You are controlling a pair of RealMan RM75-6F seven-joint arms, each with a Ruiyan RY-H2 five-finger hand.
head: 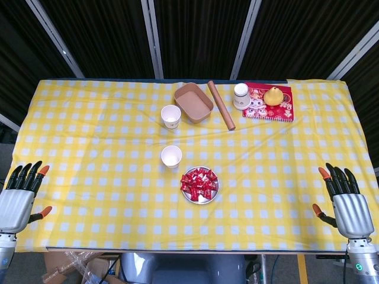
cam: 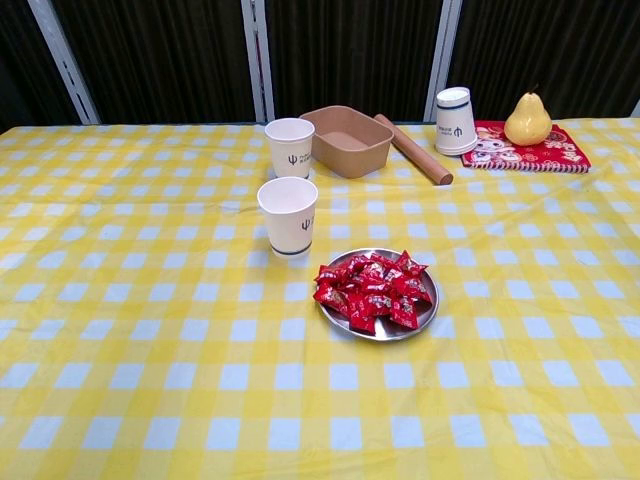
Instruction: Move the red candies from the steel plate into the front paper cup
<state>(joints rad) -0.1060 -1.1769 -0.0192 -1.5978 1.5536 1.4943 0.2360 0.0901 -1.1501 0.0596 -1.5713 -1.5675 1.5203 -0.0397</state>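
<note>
A heap of red candies lies on a round steel plate near the middle of the yellow checked table. The front paper cup stands upright just behind and left of the plate. My left hand hovers at the table's near left corner, fingers apart and holding nothing. My right hand hovers at the near right corner, fingers spread, also holding nothing. The chest view shows neither hand.
A second paper cup stands further back. To the right of it are a brown paper tray, a wooden rolling pin, an upturned cup and a yellow pear on a red booklet.
</note>
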